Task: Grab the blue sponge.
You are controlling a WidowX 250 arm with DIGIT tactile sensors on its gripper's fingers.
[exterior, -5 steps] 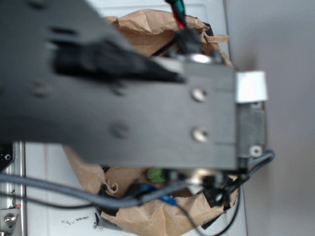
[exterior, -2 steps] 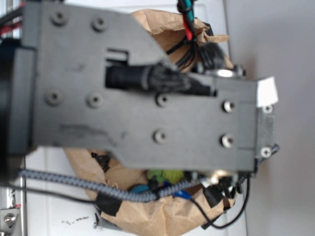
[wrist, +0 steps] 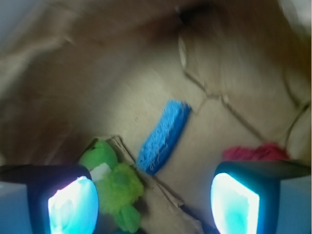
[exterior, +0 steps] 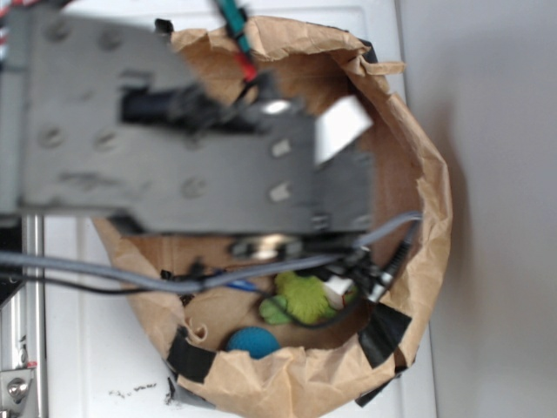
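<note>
Through the wrist camera we see our gripper (wrist: 153, 207) spread wide and holding nothing, above the floor of a brown paper bag (exterior: 418, 174). One blue sponge (wrist: 164, 135) lies ahead of the fingers, between their lines — its long axis slanting from lower left to upper right. One green plush toy (wrist: 114, 187) sits just beside it, near the left finger (wrist: 73, 204); one red item (wrist: 256, 152) lies near the right.
</note>
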